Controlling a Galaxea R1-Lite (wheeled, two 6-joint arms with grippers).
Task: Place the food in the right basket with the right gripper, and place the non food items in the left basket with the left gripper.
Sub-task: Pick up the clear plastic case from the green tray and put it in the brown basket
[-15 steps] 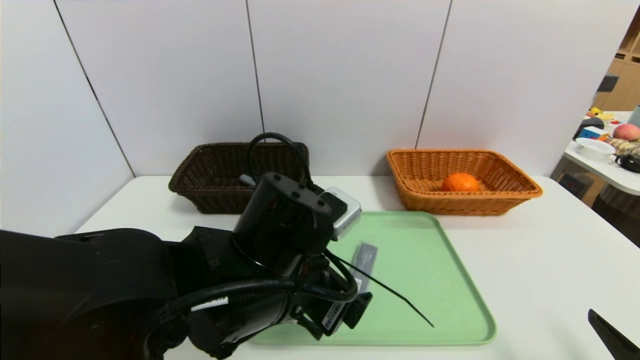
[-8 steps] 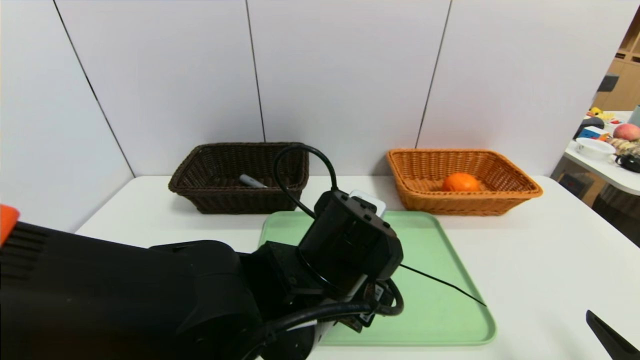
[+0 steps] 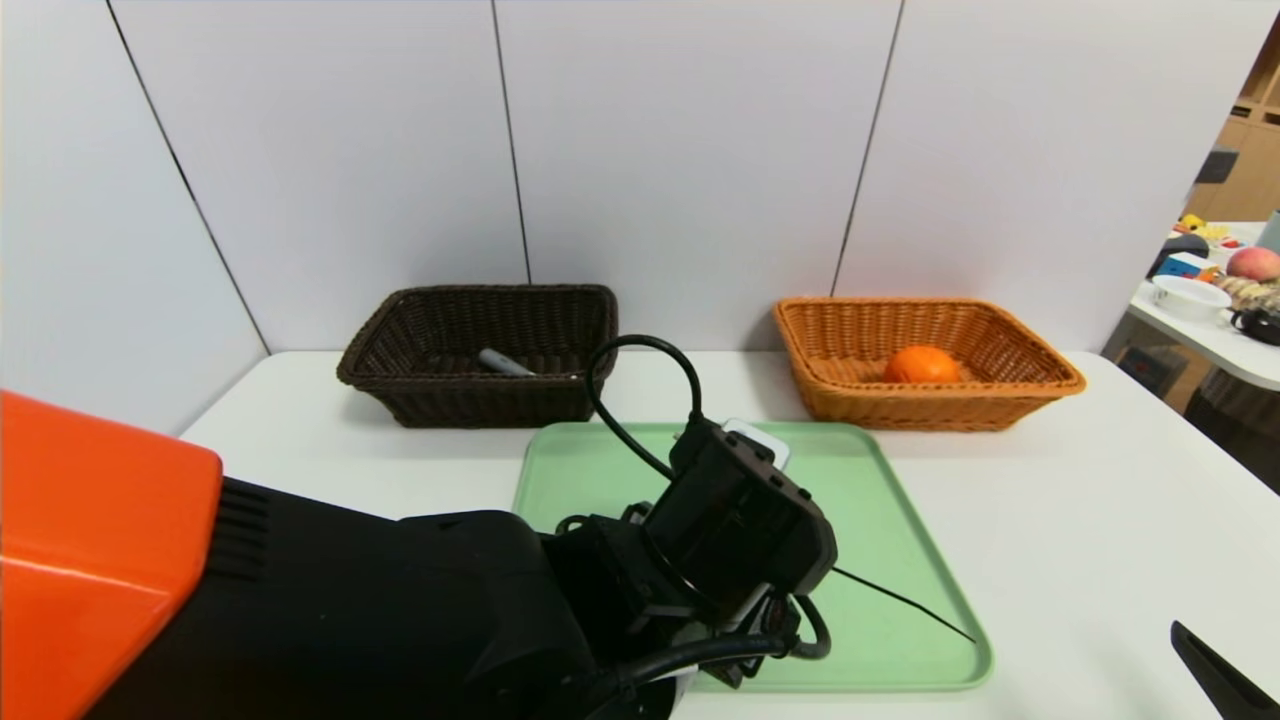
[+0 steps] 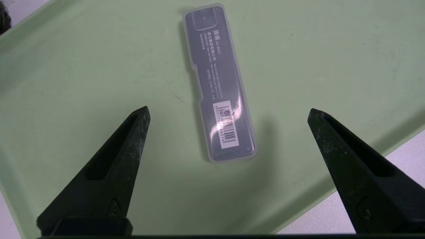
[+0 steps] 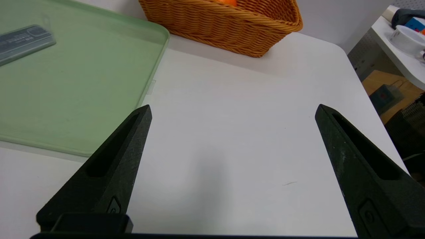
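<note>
Our left tool (image 4: 229, 111) hangs wide open over the slim plastic case (image 4: 220, 83); closing off-centre, we might knock it askew.

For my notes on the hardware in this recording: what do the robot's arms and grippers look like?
The left arm is mostly black, with a bright orange section, a looping black cable and a small silvery-white box near the wrist. The left gripper and right gripper match: black, wedge-shaped fingers, tapering toward the tips, with long hollow recesses.
</note>
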